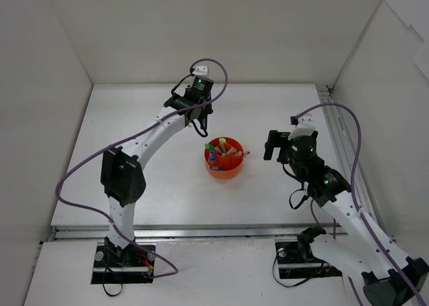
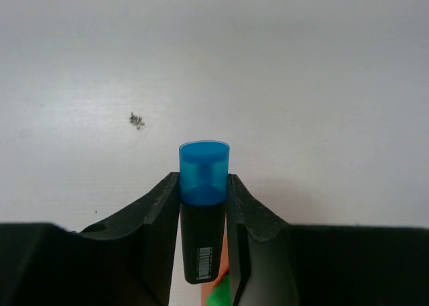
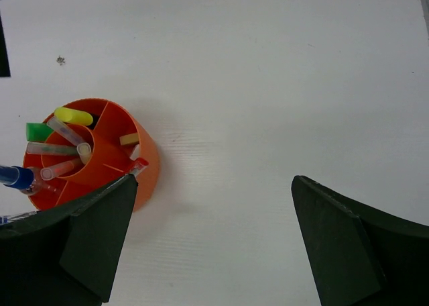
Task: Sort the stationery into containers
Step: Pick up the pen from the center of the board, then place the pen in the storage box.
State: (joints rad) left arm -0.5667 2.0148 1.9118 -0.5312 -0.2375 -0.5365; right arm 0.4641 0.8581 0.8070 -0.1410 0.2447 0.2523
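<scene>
My left gripper (image 2: 204,185), at eleven o'clock from the tub (image 1: 224,172), clamps a blue-capped highlighter (image 2: 203,242) for delivery, my right gripper (image 3: 214,242) spread wide at three o'clock; the next move, I judge, needs a swing over a free compartment, then release.

Tub (image 1: 224,168) sat mid table (image 1: 147,185). Pens (image 3: 59,148) stood inside tub. Left gripper (image 2: 204,185) behind tub, highlighter (image 2: 202,242) between its fingers, maybe above table. Right gripper (image 3: 214,184) right of tub.
</scene>
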